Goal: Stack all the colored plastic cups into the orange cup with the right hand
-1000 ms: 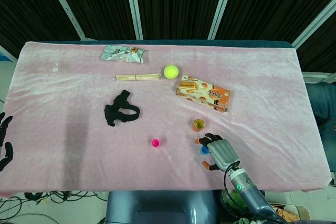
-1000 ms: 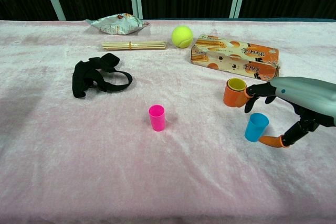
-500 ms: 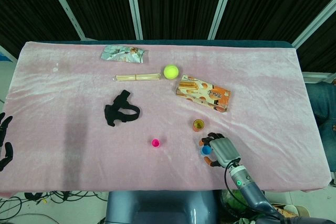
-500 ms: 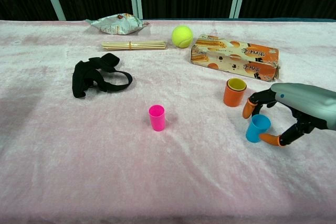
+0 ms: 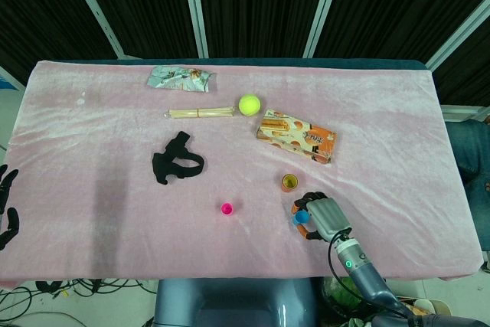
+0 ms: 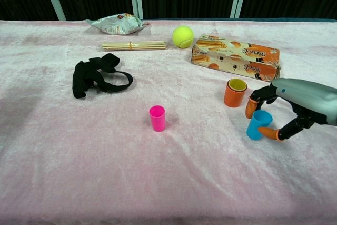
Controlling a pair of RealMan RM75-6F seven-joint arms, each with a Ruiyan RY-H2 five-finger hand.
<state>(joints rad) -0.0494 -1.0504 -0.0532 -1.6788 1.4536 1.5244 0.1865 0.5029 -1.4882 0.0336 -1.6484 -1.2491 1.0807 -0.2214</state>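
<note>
Since one second ago the right hand (image 5: 321, 218) has drawn in around the blue cup (image 5: 300, 218), its fingers narrowing from a wide spread to a close curl; the cup has shifted slightly.

Head view: the right hand lies near the front edge of the pink tablecloth (image 5: 92, 158), fingers curled over the blue cup. The orange cup (image 5: 289, 182), with a yellow cup nested inside, stands just behind it. The pink cup (image 5: 227, 207) stands apart to the left. Farther back lie a black strap (image 5: 176, 160), a bundle of sticks (image 5: 200, 112), a tennis ball (image 5: 249, 104), a biscuit box (image 5: 297, 135) and a snack packet (image 5: 181, 77). The left hand (image 5: 6, 204) shows at the left frame edge, off the table, fingers apart and holding nothing.

Chest view: the right hand (image 6: 281, 114) brackets the upright blue cup (image 6: 258, 124), one orange fingertip (image 6: 250, 108) behind the rim, another at its front side; whether both press the wall cannot be told. The orange cup (image 6: 234, 93) stands just beside, the pink cup (image 6: 157, 118) well apart.
</note>
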